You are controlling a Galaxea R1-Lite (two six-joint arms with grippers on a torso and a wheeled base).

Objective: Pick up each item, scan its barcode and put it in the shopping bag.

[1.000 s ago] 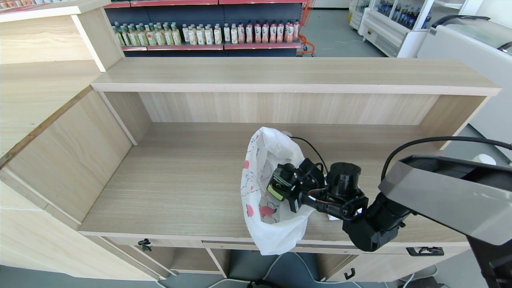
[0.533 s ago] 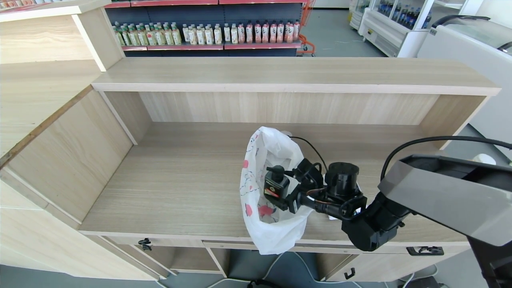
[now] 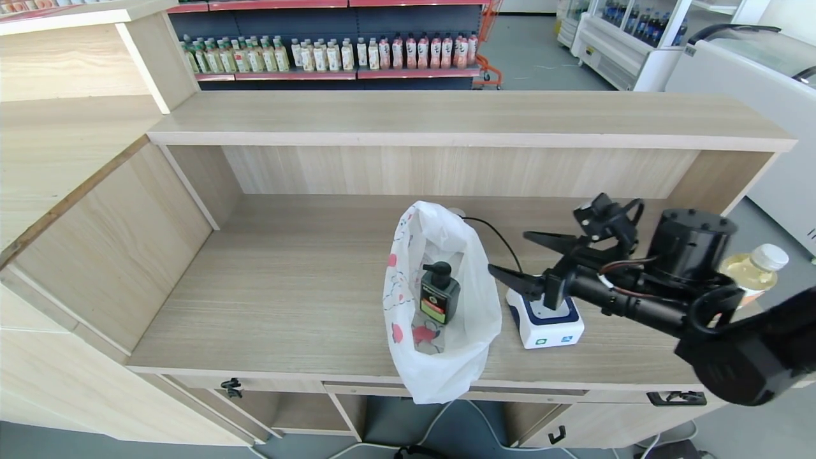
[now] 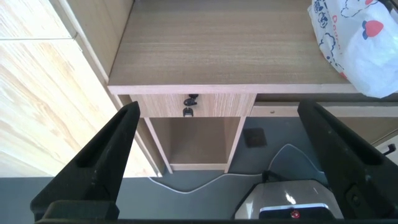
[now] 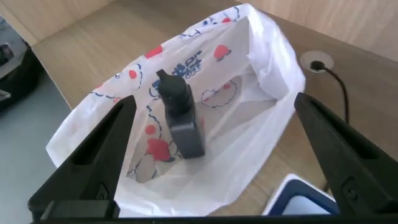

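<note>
The bottle [image 3: 438, 294] stands in the shopping bag [image 3: 400, 306] on the counter [image 3: 287, 287], the scanner [image 3: 547, 324] just to its right.

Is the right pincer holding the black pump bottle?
No, the right pincer is open, and the pump bottle stands inside the shopping bag.

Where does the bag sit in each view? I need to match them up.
Head view: the bag stands open mid-counter, its bottom sagging over the front edge, with a bottle upright inside.
Left wrist view: the bag bulges over the counter's front edge, along from the drawer lock.
Right wrist view: the bag is seen into its open mouth, with the bottle inside.
Shared landmark: the wooden counter.
</note>
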